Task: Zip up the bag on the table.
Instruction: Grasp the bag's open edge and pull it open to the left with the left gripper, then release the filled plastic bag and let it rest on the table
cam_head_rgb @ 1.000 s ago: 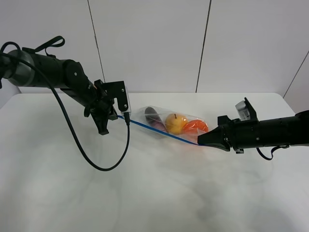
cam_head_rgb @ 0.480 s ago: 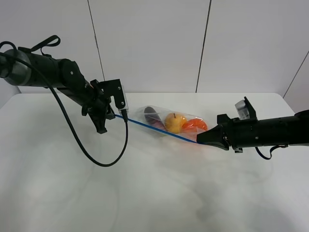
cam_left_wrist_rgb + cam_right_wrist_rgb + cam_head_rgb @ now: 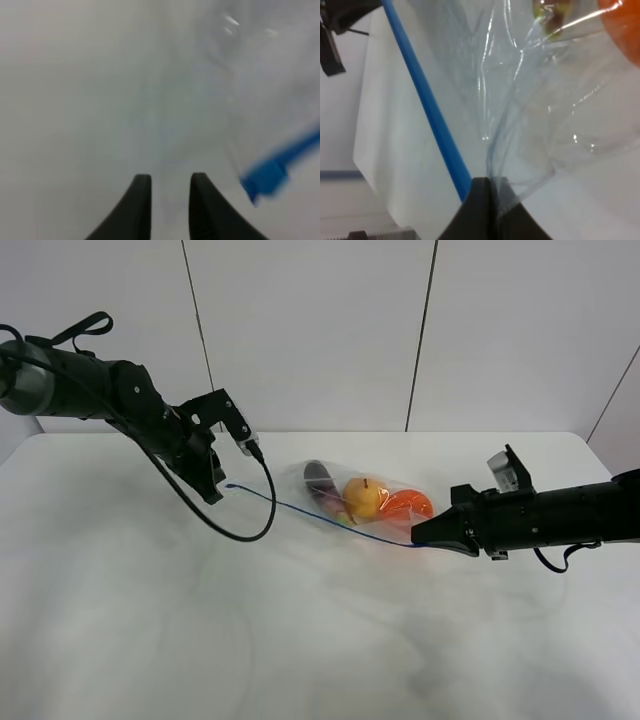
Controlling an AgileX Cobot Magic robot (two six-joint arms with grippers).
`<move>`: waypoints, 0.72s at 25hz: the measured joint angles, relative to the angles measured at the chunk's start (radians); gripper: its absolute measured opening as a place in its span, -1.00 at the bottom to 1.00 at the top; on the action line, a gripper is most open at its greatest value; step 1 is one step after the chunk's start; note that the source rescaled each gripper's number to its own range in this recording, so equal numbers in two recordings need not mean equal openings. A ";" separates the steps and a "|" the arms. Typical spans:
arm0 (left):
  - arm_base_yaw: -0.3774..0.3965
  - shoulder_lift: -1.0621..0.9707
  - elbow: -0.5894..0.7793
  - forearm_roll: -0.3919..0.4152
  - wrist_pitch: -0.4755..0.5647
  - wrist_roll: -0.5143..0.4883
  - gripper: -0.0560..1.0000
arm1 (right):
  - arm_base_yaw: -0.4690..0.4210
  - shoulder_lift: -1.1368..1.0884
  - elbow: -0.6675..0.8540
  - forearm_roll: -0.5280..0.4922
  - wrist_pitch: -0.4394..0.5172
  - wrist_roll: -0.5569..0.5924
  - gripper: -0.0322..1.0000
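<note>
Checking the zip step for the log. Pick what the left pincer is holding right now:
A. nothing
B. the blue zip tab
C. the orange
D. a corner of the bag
A: in the left wrist view the left pincer has only bare table showing in its gap, and the blue zip tab of the bag sits off to one side of it.

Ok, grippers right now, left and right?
Left gripper: slightly open, empty.
Right gripper: shut on the bag, beside the end of its blue zipper strip.
</note>
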 joint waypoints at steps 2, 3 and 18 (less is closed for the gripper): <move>0.005 0.000 0.000 0.001 -0.001 -0.102 -0.42 | 0.000 0.000 0.000 -0.009 -0.002 0.000 -0.94; 0.007 0.000 0.000 0.001 -0.001 -0.152 -0.41 | 0.000 0.000 0.000 -0.011 -0.002 0.000 -0.94; 0.161 0.000 -0.001 0.001 0.107 -0.583 -0.40 | 0.000 0.000 0.000 -0.015 -0.002 0.000 -0.94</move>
